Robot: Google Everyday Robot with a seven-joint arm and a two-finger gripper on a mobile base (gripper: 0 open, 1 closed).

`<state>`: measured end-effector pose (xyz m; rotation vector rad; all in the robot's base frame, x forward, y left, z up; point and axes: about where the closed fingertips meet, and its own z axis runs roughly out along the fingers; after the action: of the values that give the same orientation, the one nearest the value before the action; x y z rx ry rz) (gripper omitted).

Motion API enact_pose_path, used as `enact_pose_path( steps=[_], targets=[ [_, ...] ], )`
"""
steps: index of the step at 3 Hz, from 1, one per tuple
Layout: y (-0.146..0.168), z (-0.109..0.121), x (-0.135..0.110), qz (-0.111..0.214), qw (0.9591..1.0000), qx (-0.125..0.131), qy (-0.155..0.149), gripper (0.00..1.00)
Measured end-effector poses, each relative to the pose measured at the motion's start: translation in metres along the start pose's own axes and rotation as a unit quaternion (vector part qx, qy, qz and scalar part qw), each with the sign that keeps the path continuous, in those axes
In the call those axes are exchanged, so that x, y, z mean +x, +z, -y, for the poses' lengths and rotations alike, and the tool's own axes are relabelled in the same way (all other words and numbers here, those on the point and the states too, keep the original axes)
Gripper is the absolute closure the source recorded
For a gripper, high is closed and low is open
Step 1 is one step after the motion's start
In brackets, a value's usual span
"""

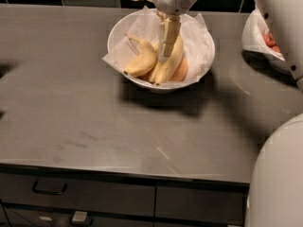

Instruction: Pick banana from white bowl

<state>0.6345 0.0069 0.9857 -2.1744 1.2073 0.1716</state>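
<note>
Grey counter [118, 136] in the foreground. Beyond it, the white bowl [156, 85] holds the banana [166, 67], its long axis running near-left to far-right. The gripper [164, 53] points down at a slant onto the banana's far half. Whether it is gripping cannot be told.

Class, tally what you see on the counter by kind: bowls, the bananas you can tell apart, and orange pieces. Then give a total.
White bowls: 2, the white bowl and a second white bowl at the right edge
Bananas: 3
Orange piece: 1
Total: 6
The gripper is above the white bowl, over the bananas.
</note>
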Motion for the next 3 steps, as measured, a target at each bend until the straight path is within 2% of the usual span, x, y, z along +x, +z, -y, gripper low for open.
enact_pose_path(
  steps=[1, 2, 3],
  targets=[
    [0.0208, 0.0068, -0.0115, 0.023, 0.9992, -0.026, -0.02, 0.0],
    [0.0216, 0.0071, -0.0123, 0.024, 0.9991, -0.028, -0.021, 0.18],
    [0.0247, 0.0081, -0.0125, 0.026, 0.9991, -0.027, -0.02, 0.21]
  ],
)
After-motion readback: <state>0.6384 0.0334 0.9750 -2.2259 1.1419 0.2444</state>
